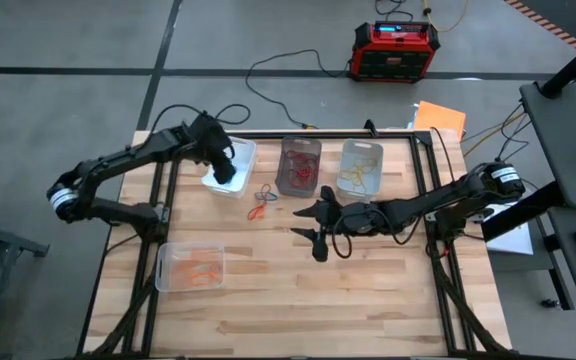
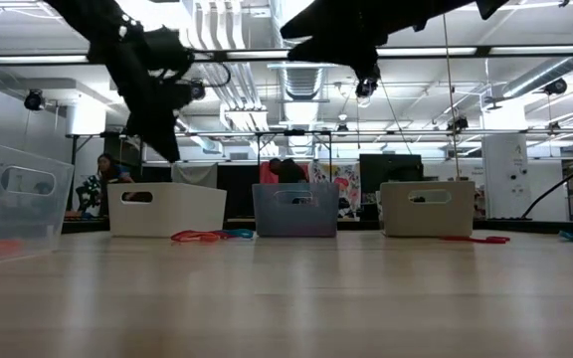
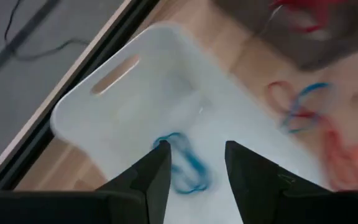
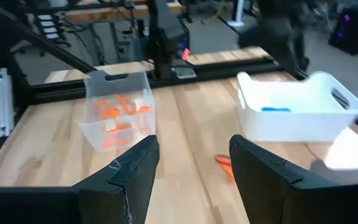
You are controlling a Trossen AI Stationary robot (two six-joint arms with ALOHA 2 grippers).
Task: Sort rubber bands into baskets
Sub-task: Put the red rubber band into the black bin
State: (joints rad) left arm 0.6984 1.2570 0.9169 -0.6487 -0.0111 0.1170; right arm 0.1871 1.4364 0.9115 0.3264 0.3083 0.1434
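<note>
The white rectangular plastic basket (image 3: 135, 118) sits directly below the left gripper (image 3: 194, 165), whose fingers stand apart and empty. A clear plastic basket (image 4: 118, 115) of orange bands lies ahead of the right gripper (image 4: 194, 163), its fingers spread too. A blue rubber band (image 3: 185, 165) lies inside the white basket, below the left fingers.

White basket (image 1: 236, 163), upright, holds a blue rubber band (image 3: 185, 163). Right of it stand the smoky basket (image 1: 300, 166) with red bands and a clear basket (image 1: 361, 167) with yellowish bands; loose red and blue bands (image 1: 261, 202) lie near the white basket. Nearer the front, another clear basket (image 1: 190, 266) holds orange bands (image 1: 196, 270).
</note>
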